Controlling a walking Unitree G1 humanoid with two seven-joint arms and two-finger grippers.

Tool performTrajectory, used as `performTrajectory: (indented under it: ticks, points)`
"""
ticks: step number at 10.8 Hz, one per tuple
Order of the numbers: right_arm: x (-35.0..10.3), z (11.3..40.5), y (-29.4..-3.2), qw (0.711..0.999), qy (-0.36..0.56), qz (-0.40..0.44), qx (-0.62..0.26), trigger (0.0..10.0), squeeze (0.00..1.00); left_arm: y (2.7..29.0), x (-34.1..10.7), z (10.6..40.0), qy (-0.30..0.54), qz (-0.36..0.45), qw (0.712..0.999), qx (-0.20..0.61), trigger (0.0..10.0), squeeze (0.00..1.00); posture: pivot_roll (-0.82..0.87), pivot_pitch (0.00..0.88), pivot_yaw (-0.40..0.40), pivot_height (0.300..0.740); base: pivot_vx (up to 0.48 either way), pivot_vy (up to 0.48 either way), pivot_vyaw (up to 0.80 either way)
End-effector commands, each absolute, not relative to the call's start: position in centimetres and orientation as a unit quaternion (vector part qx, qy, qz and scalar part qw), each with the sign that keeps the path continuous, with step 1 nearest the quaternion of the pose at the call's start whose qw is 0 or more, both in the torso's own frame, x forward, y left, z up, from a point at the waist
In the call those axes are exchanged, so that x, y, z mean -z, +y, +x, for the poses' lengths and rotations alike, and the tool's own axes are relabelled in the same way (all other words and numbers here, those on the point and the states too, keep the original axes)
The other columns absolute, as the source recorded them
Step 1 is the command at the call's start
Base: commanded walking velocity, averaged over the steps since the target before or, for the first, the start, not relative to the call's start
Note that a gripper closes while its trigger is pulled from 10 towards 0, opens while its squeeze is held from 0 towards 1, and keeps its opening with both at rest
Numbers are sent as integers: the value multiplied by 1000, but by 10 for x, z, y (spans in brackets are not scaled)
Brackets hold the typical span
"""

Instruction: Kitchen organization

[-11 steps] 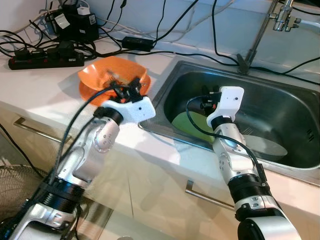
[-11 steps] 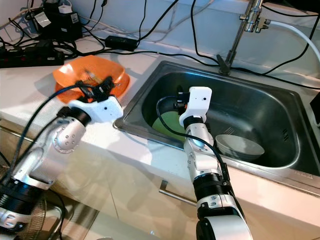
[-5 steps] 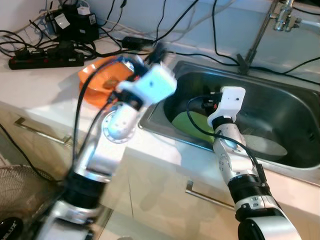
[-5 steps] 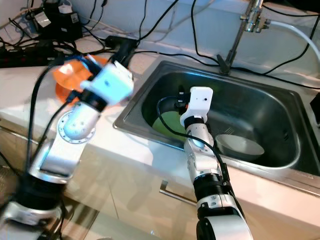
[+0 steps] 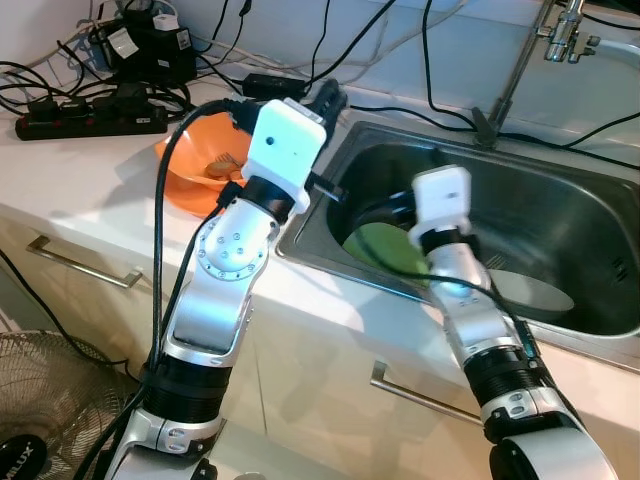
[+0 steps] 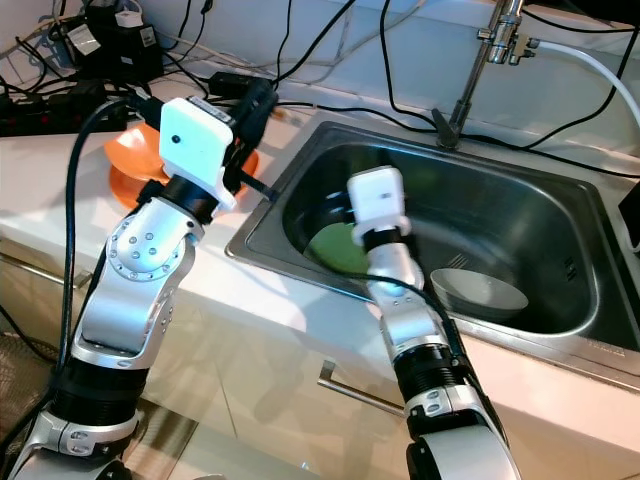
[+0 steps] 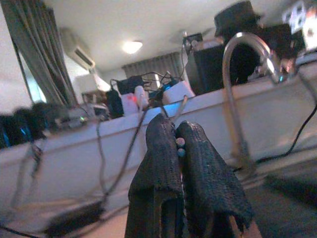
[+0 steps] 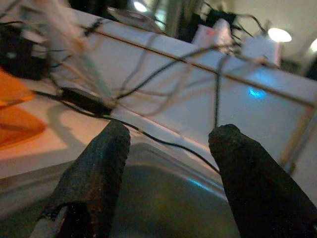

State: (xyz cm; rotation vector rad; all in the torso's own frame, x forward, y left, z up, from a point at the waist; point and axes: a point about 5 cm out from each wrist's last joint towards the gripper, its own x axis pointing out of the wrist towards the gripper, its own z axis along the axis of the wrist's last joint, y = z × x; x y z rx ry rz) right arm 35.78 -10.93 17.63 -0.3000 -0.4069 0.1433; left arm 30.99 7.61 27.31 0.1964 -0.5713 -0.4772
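Orange bowl [image 5: 200, 170]: stood on the white counter [image 5: 90, 180], just left of the sink [image 5: 560, 210], partly hidden behind the left arm.

Green plate [image 5: 385, 250]: lay in the sink's left part, beside a grey bowl [image 5: 530, 292] on the sink floor.

Left gripper [image 7: 179, 144]: raised above the counter edge between orange bowl and sink, forearm upright, wrist bent toward the back wall; its 2 fingers were pressed together, the ends of 2 thin sticks seen between them.

Right gripper [image 8: 168, 144]: reached over the sink's front rim, forearm angled up from below, held above the green plate; its 2 fingers stood apart, empty.

Also present: tap [image 5: 520, 60] behind the sink; black cables and a power strip [image 5: 90, 122] at the counter's back; 2 drawer handles below.
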Motion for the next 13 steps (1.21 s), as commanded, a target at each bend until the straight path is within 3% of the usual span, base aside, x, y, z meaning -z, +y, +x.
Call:
performTrajectory:
  ticks: [1, 4, 7, 13]
  points:
    - [-182, 356, -104, 958, -223, -161, -83, 10000, 0, 75, -275, 306, -278, 65, 925, 249, 10000, 0, 260, 8, -32, 740, 0, 0, 0]
    - [-181, 355, -98, 953, -229, -174, -91, 10000, 0, 67, -270, 301, -266, 20, 913, 309, 10000, 0, 253, 20, -28, 740, 0, 0, 0]
    - [-181, 356, -100, 953, -228, -179, -87, 10000, 0, 66, -265, 299, -224, 24, 911, 345, 10000, 0, 254, 24, -32, 740, 0, 0, 0]
    - [-181, 356, -98, 955, -225, -169, -88, 10000, 0, 65, -260, 296, -197, -10, 908, 369, 10000, 0, 253, 24, -33, 740, 0, 0, 0]
